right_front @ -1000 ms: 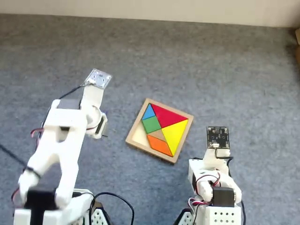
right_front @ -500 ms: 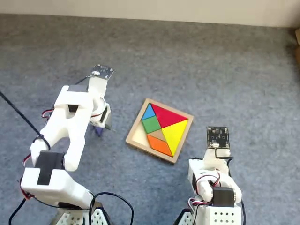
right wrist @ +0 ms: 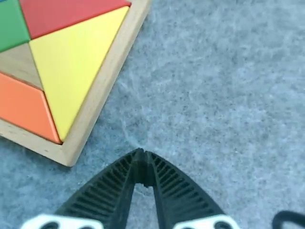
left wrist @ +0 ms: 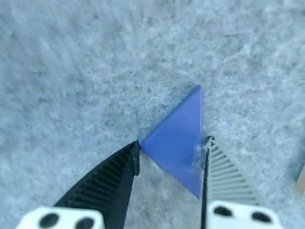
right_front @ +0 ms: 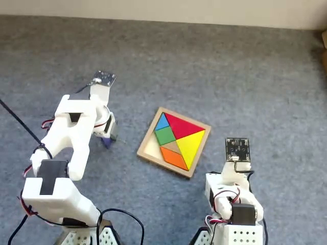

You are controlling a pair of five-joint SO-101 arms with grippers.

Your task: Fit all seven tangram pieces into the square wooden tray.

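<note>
The square wooden tray (right_front: pixel 198 164) lies mid-carpet, holding a red triangle (right_front: pixel 181 125), yellow triangle (right_front: pixel 192 145), green square (right_front: pixel 164 136), light blue triangle (right_front: pixel 162 122), orange parallelogram (right_front: pixel 174 157) and a small tan triangle (right_front: pixel 172 147). Its left corner shows bare wood. A dark blue triangle (left wrist: pixel 178 138) lies flat on the carpet left of the tray, also visible as the blue triangle (right_front: pixel 106 142). My left gripper (left wrist: pixel 171 145) is closed against its two sides. My right gripper (right wrist: pixel 143 167) is shut on nothing, just off the tray edge (right wrist: pixel 97 102) near the yellow triangle (right wrist: pixel 71 62).
Grey carpet (right_front: pixel 245 76) spreads all around the tray with nothing else on it. The left arm's white body (right_front: pixel 71 138) hangs over the carpet left of the tray. A pale wall strip runs along the far edge.
The left arm swung down and forward onto the blue triangle, then shifted slightly left with its fingers around it. The right arm and tray pieces have not moved.
</note>
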